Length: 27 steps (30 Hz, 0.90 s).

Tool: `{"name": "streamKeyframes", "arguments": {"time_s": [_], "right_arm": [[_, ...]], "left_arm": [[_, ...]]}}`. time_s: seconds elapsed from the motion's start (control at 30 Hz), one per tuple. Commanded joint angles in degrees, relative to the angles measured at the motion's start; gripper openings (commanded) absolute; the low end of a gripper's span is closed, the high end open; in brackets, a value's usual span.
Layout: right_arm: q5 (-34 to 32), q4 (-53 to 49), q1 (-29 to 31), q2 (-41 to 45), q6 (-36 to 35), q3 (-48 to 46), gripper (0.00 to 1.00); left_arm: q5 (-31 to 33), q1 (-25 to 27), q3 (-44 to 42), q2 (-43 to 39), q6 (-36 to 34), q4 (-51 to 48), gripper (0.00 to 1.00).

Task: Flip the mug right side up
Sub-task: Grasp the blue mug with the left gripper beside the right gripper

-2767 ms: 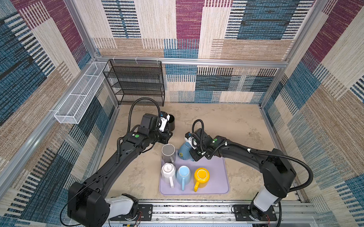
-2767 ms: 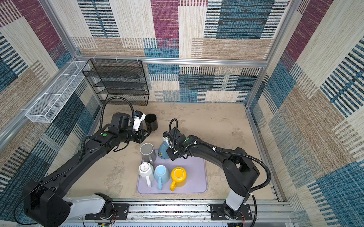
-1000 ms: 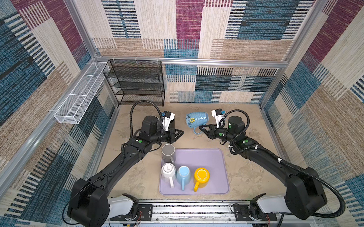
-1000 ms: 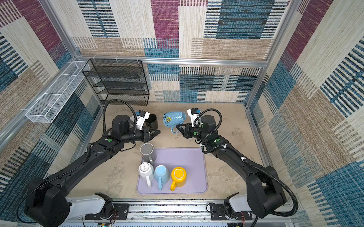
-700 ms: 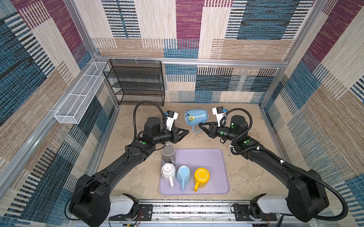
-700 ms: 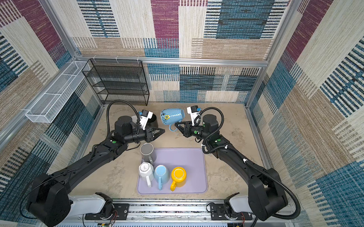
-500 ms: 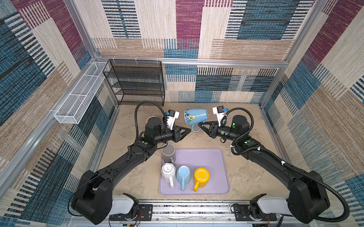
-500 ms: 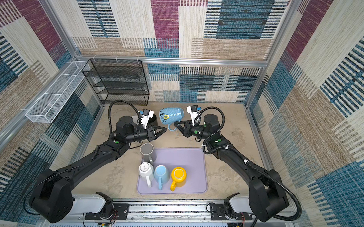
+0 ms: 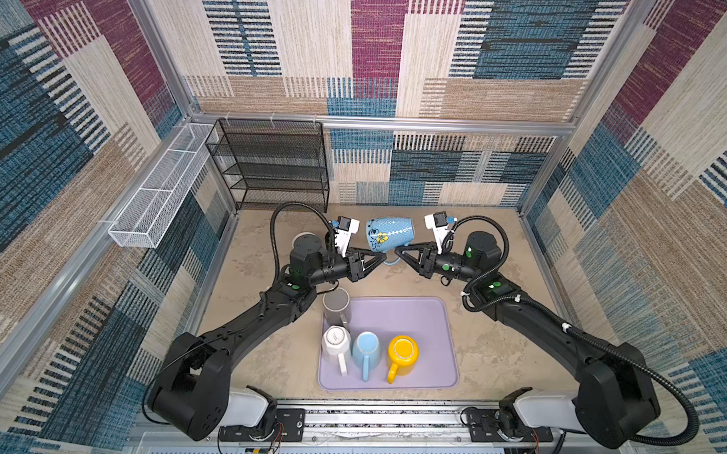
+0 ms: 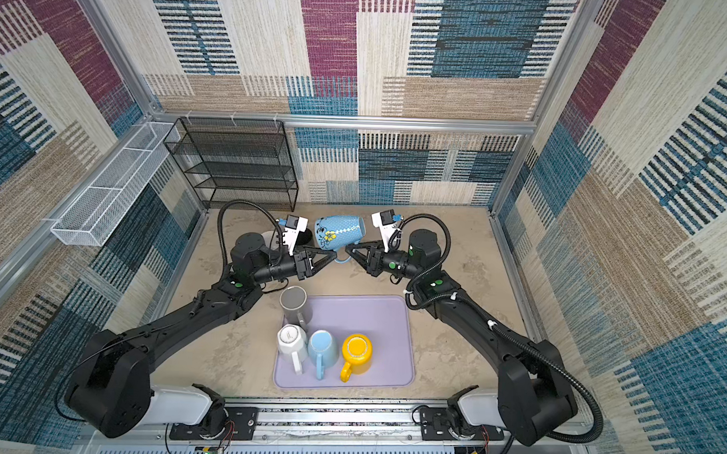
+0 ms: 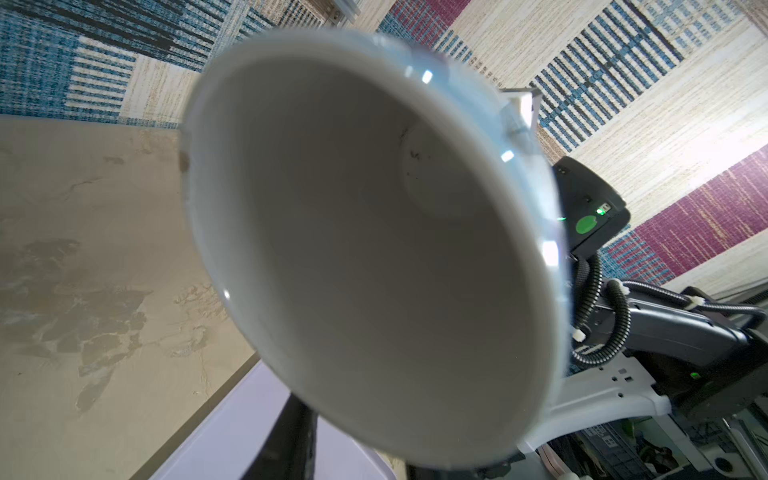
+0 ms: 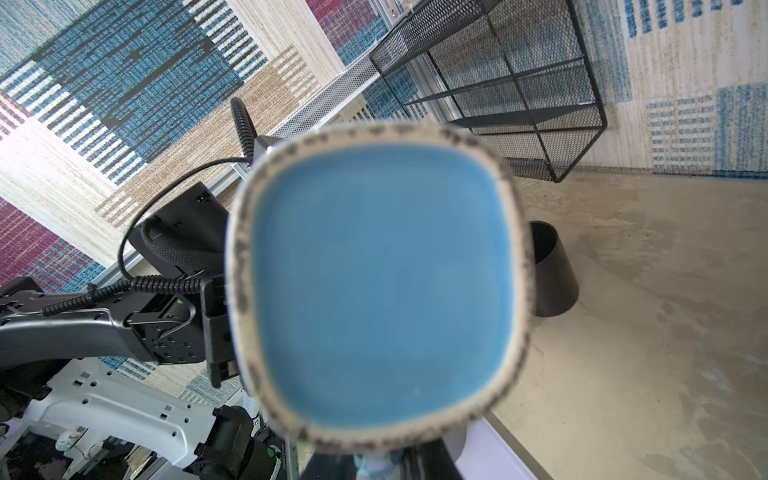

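Left pincer (image 9: pixel 377 259) has crept rightward toward the blue flowered ceramic mug (image 9: pixel 388 235), which hangs sideways above the table (image 9: pixel 494 357) at upper middle of frame, mouth facing left (that pincer's partly open). Right pincer (image 9: pixel 398 254) is clamped on the handle (image 9: pixel 389 261).

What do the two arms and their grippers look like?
The left arm and right arm are matte black with rounded joints, green round marks, white base housings and black corrugated cables. The left gripper and right gripper have black tapering fingers and white camera mounts.
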<state>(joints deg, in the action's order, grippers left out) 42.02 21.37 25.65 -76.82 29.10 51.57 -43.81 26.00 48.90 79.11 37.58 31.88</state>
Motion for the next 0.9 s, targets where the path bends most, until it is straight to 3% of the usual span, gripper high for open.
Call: {"name": "streamKeyframes", "arguments": {"time_s": [0.0, 0.87], "right_arm": [[2.1, 7.3, 0.0, 0.1, 2.0, -0.2, 0.00], [6.1, 15.8, 0.0, -1.2, 7.1, -2.2, 0.00]], "left_arm": [[-1.1, 0.1, -0.1, 0.4, 1.7, 6.8, 0.31], [-3.2, 0.2, -0.1, 4.5, 8.8, 22.1, 0.25]]}}
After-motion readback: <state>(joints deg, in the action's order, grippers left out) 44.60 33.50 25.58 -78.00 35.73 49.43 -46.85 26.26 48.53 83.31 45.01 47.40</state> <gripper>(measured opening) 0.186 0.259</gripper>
